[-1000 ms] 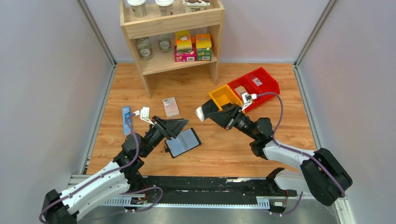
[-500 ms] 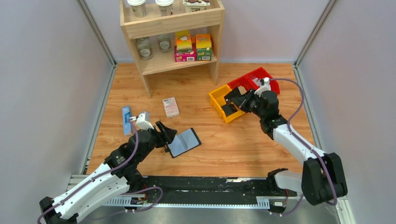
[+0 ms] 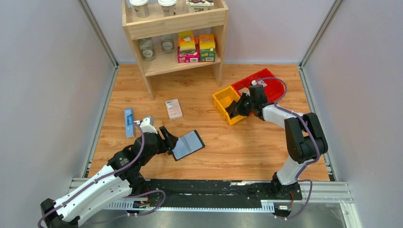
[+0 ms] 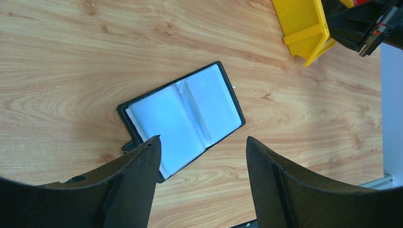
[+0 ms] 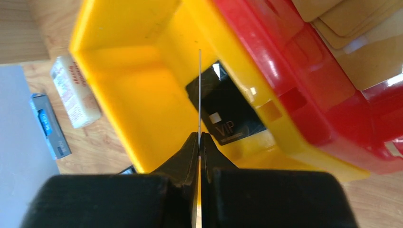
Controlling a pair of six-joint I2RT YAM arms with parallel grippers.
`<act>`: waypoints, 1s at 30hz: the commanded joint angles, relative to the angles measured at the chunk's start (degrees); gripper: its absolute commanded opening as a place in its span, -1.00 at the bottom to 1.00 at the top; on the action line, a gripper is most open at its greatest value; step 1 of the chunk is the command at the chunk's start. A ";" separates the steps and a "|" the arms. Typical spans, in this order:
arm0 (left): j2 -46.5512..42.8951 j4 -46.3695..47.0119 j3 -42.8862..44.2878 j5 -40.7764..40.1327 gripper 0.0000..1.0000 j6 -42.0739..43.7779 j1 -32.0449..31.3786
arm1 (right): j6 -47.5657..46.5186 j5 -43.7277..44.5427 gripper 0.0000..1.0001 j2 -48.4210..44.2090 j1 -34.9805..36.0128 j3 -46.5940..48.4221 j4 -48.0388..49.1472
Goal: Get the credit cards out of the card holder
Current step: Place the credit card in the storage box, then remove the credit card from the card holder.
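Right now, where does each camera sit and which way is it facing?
Top external: above and behind the bases, facing down and forward over the table toward the shelf; left arm and right arm show.
Left wrist: on the left arm, facing down past the open left gripper at the open card holder.
Right wrist: on the right arm, facing into the yellow bin past the shut right gripper, which pinches a credit card edge-on.
Shared: both wrist views show the yellow bin.
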 commanded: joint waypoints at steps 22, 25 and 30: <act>8.73 6.02 1.92 1.22 0.43 0.69 0.10 | -12.76 21.39 0.21 -21.24 10.91 0.87 -14.00; 10.23 6.98 1.75 1.31 0.40 1.04 0.10 | -13.38 20.08 0.20 -23.27 15.83 -0.09 -12.60; 14.53 8.30 1.57 1.92 0.30 1.92 0.10 | -13.20 15.26 0.17 -21.62 24.71 -1.33 -9.08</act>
